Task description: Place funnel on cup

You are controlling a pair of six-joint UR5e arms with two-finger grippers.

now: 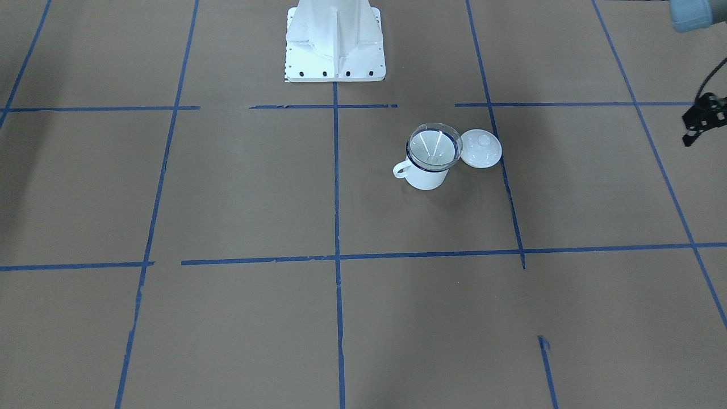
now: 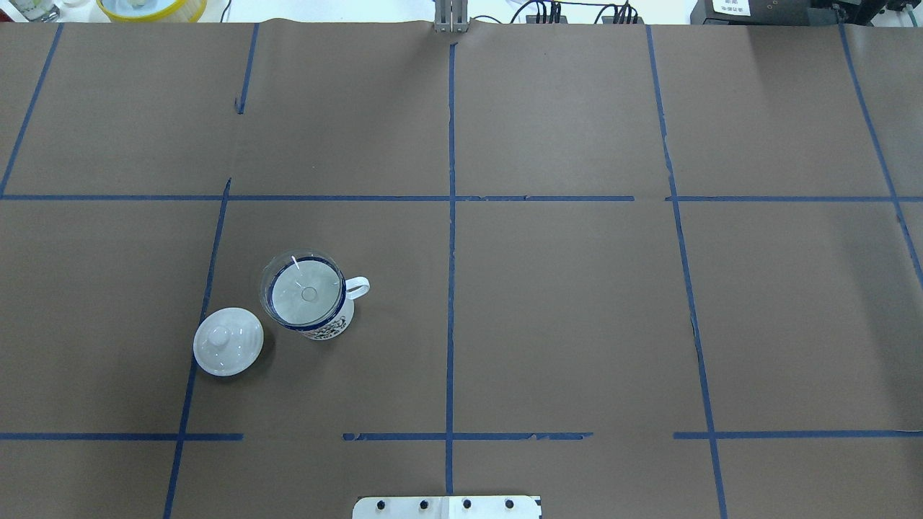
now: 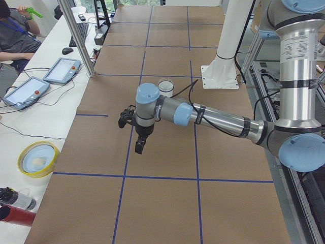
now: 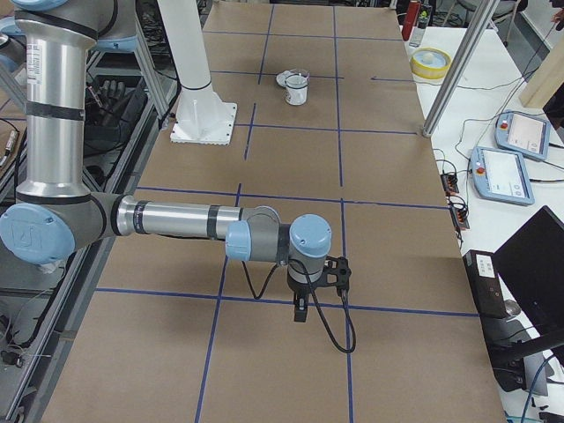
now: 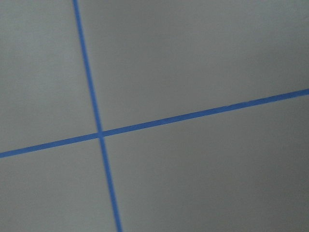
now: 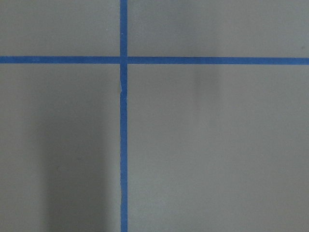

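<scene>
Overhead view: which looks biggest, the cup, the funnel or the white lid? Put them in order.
1. cup, counting its handle.
2. funnel, about as wide as the cup's rim, nearly tied.
3. lid, smallest.

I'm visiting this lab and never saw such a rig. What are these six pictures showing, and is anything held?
Two robot arms stand at a table covered in brown paper and blue tape lines. Four fixed cameras watch: one facing the robot, one overhead, one at each table end. Two wrist cameras show only paper and tape. A white cup has a clear funnel seated in its mouth, a white lid beside it. The left gripper and right gripper hang over bare paper, far from the cup. Nothing shows in either; both are open.
</scene>
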